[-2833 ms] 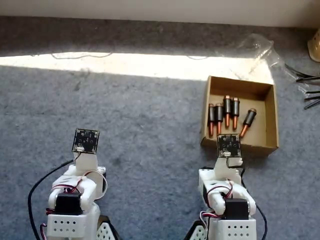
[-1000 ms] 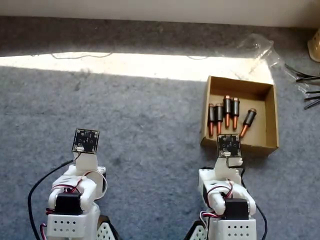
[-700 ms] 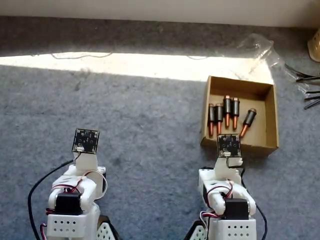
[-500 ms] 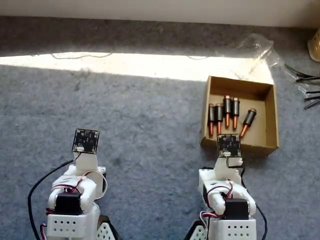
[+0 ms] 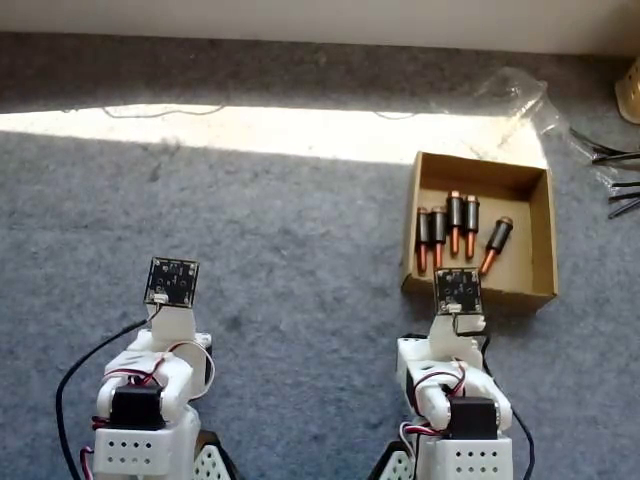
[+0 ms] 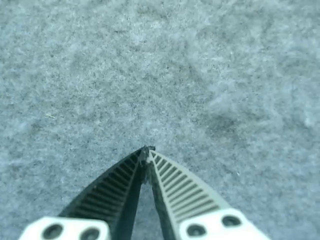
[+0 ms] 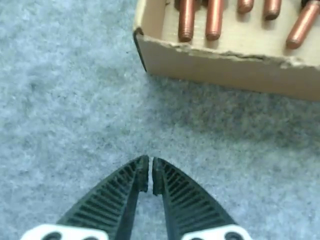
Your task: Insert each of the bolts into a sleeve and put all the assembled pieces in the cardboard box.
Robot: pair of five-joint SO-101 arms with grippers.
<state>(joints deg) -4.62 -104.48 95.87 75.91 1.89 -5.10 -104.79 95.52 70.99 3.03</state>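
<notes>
The cardboard box (image 5: 534, 232) sits on the grey carpet at the right, with several copper bolts in dark sleeves (image 5: 456, 225) lying inside it. Their copper tips (image 7: 200, 19) poke toward the box's near wall (image 7: 225, 65) in the right wrist view. My right gripper (image 7: 150, 172) is shut and empty over bare carpet, a short way in front of that wall. The right arm (image 5: 456, 400) is drawn back near the front edge, just short of the box. My left gripper (image 6: 147, 156) is shut too, empty, above plain carpet. The left arm (image 5: 155, 390) is folded back at the front left.
A crumpled clear plastic bag (image 5: 520, 100) lies beyond the box. Black cable ties (image 5: 615, 180) lie at the right edge. A bright sunlit strip (image 5: 250, 130) crosses the carpet at the back. Open carpet lies between the arms and ahead of the left one.
</notes>
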